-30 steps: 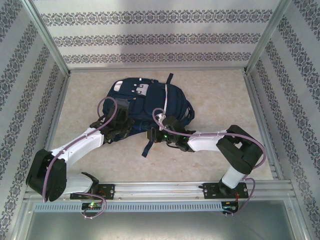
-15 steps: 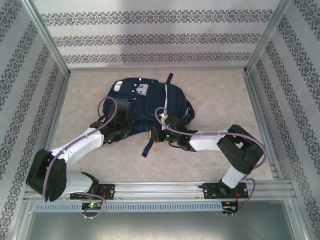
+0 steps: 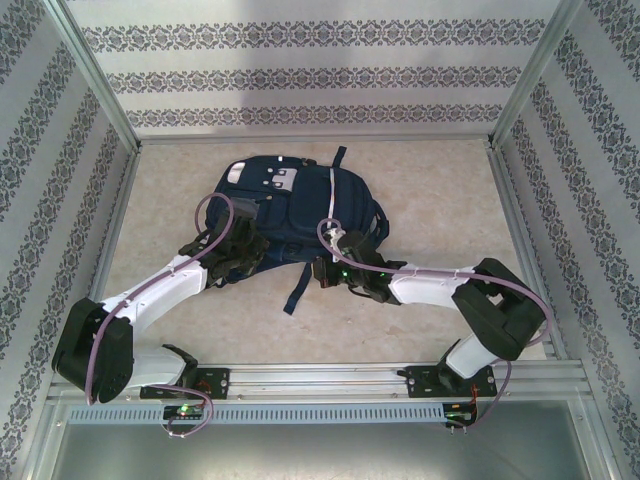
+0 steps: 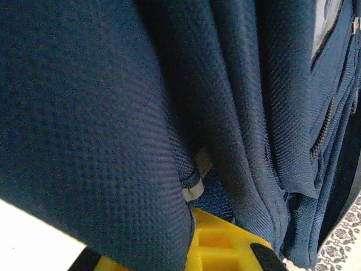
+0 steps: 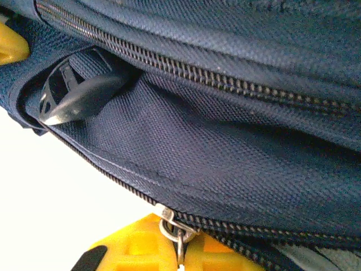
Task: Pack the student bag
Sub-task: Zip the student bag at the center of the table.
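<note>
Bag lies flat on the table, just beyond both claws, its near edge at their tips. Long axis appears to run crosswise to the arms, roughly left to right and slightly tilted. Right claw: jaws pressed together, and the metal zip pull sits between the yellow pads, so it reads as pinched. The zip runs off from the pull along the seam, up and to the left in the wrist view. A black buckle pokes from a fold further along that line. Left claw: jaws closed on a fold of the navy fabric, which drapes over them and hides most of one pad. From above, the left claw grips the near-left corner and the right claw the near edge at mid-length. Judgement: the left claw anchors, and the right claw is the arm placed to draw the zip along the seam. The pull direction must follow the seam, not lift away from it.
</note>
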`<action>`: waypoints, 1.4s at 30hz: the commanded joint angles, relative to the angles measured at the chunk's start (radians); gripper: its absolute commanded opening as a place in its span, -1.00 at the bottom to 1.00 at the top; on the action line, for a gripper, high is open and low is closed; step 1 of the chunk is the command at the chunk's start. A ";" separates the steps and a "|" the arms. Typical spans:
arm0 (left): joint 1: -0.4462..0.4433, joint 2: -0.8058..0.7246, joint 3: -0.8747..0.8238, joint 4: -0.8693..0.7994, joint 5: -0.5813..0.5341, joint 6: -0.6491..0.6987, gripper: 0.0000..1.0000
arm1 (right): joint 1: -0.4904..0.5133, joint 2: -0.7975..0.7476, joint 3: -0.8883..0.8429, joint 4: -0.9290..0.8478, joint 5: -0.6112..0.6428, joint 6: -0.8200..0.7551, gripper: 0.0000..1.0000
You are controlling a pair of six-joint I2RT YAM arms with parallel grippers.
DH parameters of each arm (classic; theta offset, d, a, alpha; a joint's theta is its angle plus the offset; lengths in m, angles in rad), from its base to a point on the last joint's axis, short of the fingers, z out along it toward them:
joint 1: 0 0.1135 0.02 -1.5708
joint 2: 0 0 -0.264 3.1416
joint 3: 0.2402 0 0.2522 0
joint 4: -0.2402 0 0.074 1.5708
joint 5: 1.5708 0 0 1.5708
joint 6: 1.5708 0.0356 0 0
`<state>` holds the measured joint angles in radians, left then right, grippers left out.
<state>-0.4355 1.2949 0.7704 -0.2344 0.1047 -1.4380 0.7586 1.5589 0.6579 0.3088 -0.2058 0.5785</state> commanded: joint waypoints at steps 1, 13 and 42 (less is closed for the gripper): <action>0.036 -0.026 0.008 0.014 -0.046 0.041 -1.00 | -0.021 -0.037 -0.043 -0.098 0.038 -0.041 -1.00; 0.053 -0.002 -0.016 0.032 -0.031 0.054 -1.00 | -0.132 -0.105 -0.014 -0.351 0.165 -0.072 -1.00; 0.138 0.280 0.282 -0.127 0.073 0.329 -0.89 | -0.070 -0.254 0.152 -0.639 0.089 -0.158 -1.00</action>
<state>-0.3214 1.5101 0.9569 -0.3569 0.1650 -1.2190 0.6308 1.3376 0.7715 -0.2825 -0.1135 0.4072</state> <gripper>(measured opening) 0.069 0.078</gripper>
